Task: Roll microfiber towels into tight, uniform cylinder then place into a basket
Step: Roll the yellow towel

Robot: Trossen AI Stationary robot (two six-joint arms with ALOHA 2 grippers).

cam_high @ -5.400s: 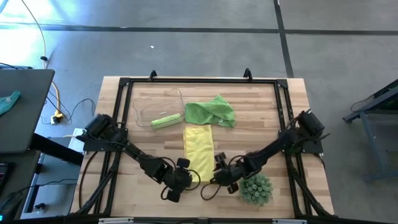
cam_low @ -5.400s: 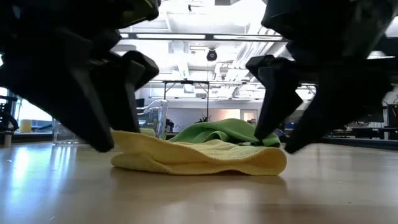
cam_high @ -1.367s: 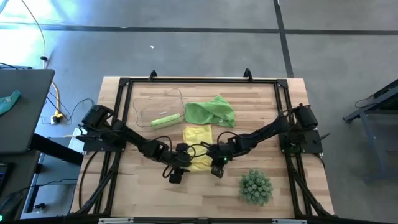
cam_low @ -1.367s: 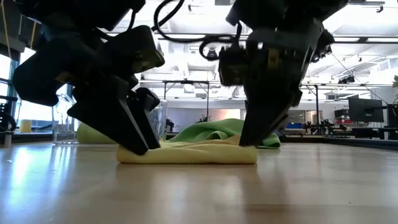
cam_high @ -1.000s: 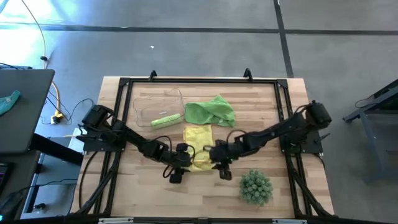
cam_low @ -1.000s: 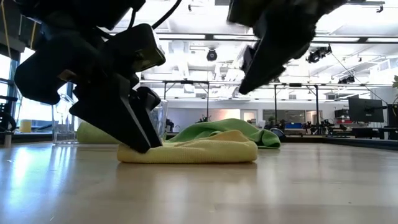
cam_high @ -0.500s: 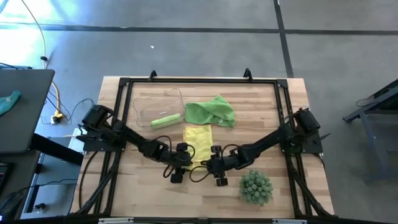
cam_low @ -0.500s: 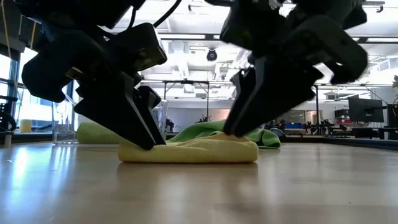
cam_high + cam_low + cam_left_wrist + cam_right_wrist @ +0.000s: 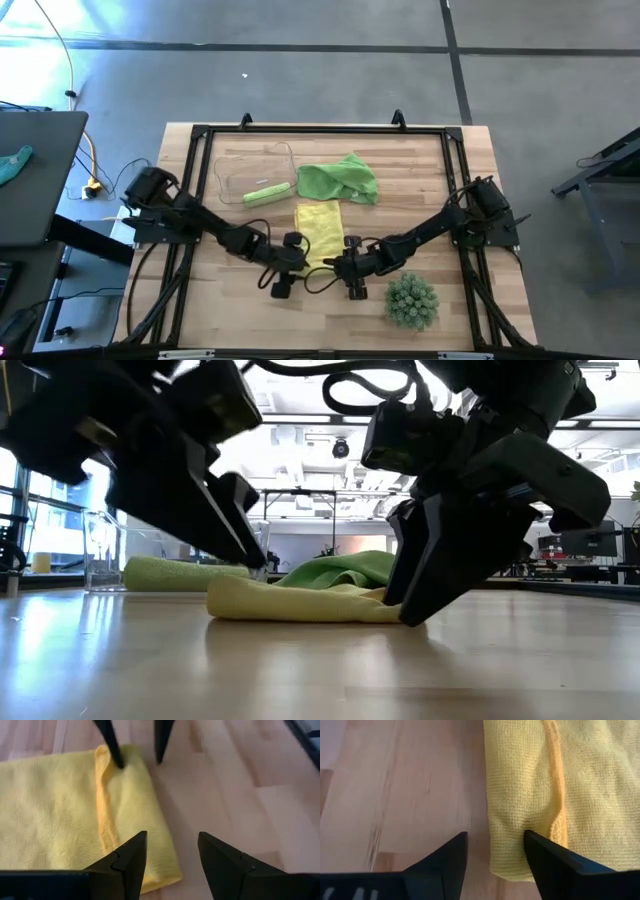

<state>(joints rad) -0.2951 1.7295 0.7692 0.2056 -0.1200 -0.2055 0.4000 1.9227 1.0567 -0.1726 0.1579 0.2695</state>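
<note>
The yellow microfiber towel [image 9: 320, 226] lies flat on the wood, with a low ridge [image 9: 102, 805] running along near its near edge. My left gripper [image 9: 172, 837] hovers open over the towel's near left corner, its fingertips [image 9: 256, 564] a little above the cloth. My right gripper [image 9: 495, 837] is open and low at the near right corner [image 9: 520, 865]. A crumpled green towel [image 9: 338, 178] lies behind the yellow one. A rolled green towel [image 9: 267, 194] lies in the clear basket [image 9: 232, 170]. My right gripper comes slanting down from the table's near right side and straddles the towel's near edge by its right corner. One fingertip [image 9: 116, 761] stands on the cloth beside the ridge; the other [image 9: 160, 755] stands on the bare wood. Nothing is pinched, and the towel lies flat.
A spiky green ball-shaped plant [image 9: 411, 300] stands close on the near side of my right arm at the near right. A black frame [image 9: 205, 150] runs round the tabletop. Bare wood lies at the near left [image 9: 220, 310].
My right gripper has come down from above the towel to its near right corner and has opened wider. My left gripper's fingertips have come up off the towel's left end. The towel's near fold has sunk flatter.
</note>
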